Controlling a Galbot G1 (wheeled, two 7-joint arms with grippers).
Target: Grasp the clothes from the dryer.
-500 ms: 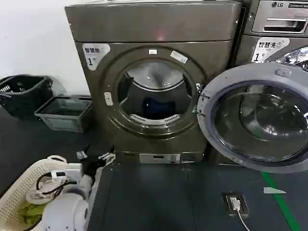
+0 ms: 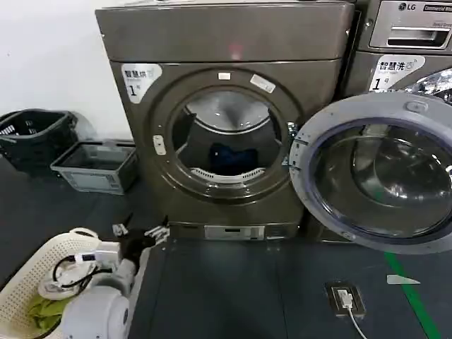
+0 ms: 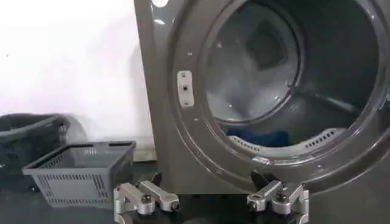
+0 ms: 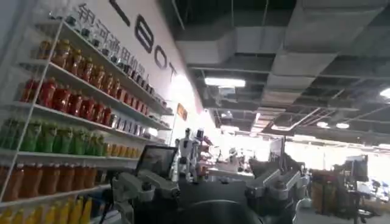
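The dryer [image 2: 226,120] stands in front of the robot, bronze-brown, with its round opening facing out and its grey-rimmed glass door [image 2: 378,173] swung wide to the robot's right. That leaves the mouth of the drum [image 2: 227,134] clear.

To the robot's left, on the floor, sit a grey crate [image 2: 95,166] and a dark basket [image 2: 35,138] by the wall, and closer in a white basket [image 2: 28,282] with yellow-green cloth in it.

The clothes [image 2: 232,159] are a small dark blue bundle lying low in the drum, on its bottom just behind the front lip. In the left wrist view the same bundle [image 3: 259,137] shows as a flattish blue heap stretched side to side along the drum floor.

The left claw [image 2: 141,232] hovers low, near the floor, at the dryer's lower left corner, pointing toward the machine. Its two fingers stand well apart with nothing between them, as the left wrist view [image 3: 210,199] shows plainly. From this claw the clothes lie ahead, higher up and off toward the robot's right, past the rim of the opening. So the reach probably calls for lifting over the lip and going inward.

The right claw [image 4: 207,185] is turned away toward a room with shelves of bottles [image 4: 67,109], fingers spread and holding nothing. The left arm is clearly the nearer one.
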